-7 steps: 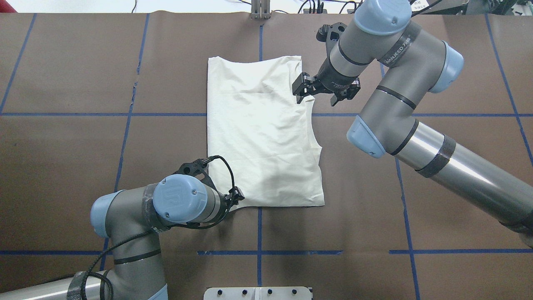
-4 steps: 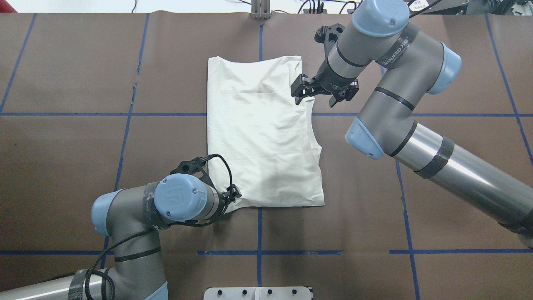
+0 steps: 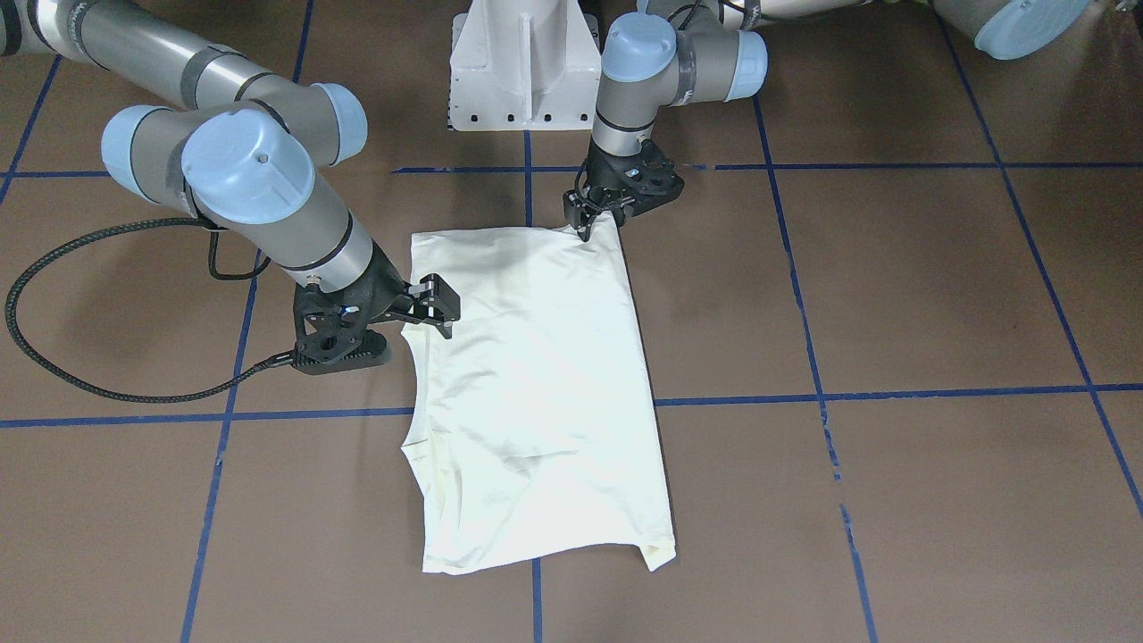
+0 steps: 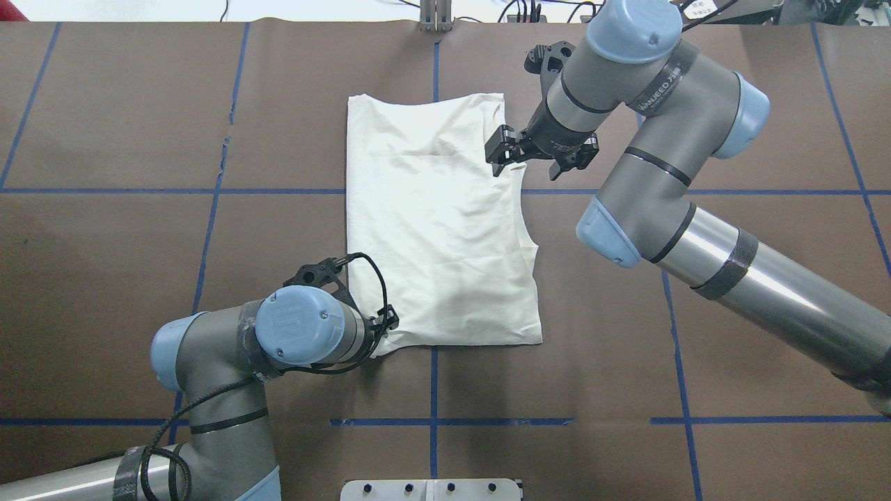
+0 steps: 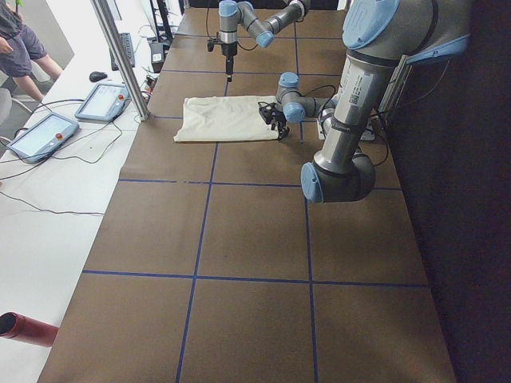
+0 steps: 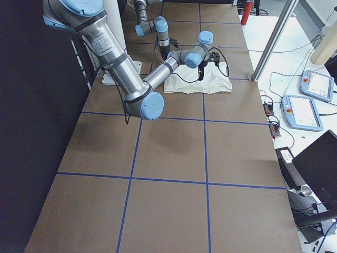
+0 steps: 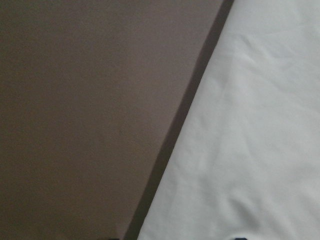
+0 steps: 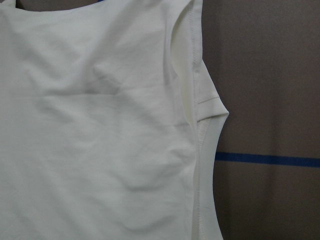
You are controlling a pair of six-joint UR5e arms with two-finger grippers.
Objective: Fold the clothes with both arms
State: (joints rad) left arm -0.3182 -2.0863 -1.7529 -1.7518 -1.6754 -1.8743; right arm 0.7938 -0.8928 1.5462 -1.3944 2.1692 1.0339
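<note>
Cream shirt between both grippers

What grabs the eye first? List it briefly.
The cream shirt, folded plain side up, lies mid-table on brown paper with blue tape lines. The left gripper sits at its near-left corner, and the right gripper at its right edge farther out.

Overhead and front views oppose, both sharing shirt, side views distant, wrist views close
</note>
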